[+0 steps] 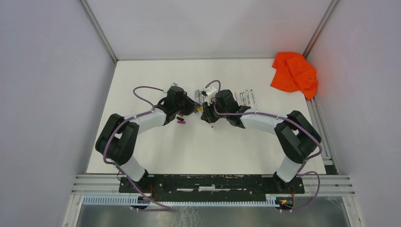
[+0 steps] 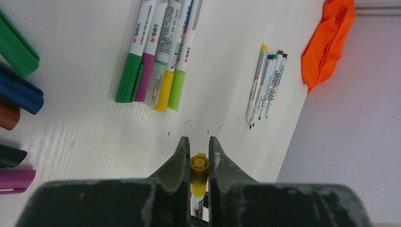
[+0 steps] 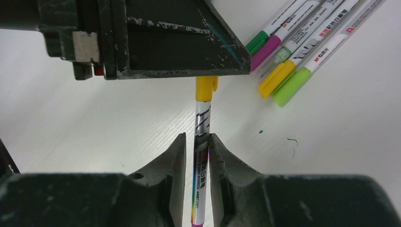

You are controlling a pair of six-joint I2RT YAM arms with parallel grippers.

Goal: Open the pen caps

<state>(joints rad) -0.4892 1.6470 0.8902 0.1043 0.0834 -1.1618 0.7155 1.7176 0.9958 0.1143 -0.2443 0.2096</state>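
Right over the middle of the surface (image 1: 213, 146), the left gripper (image 2: 199, 141) is clamped tight on the yellow cap (image 2: 199, 165), which sits on the end of a pen (image 3: 202, 118). The right gripper (image 3: 197, 138) has its fingers hugging that pen's grey-white barrel on both sides, tho I honestly can't tell if it's squeezing or just sitting around it. A bunch of capped pens (image 2: 156, 52) lie side by side just beyond, and some loose caps (image 2: 19, 92) are scattered near the left gripper.

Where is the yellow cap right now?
The yellow cap is pinched in the left gripper at mid-table, seen in both wrist views, beside a row of capped pens; its pen runs into the right gripper.
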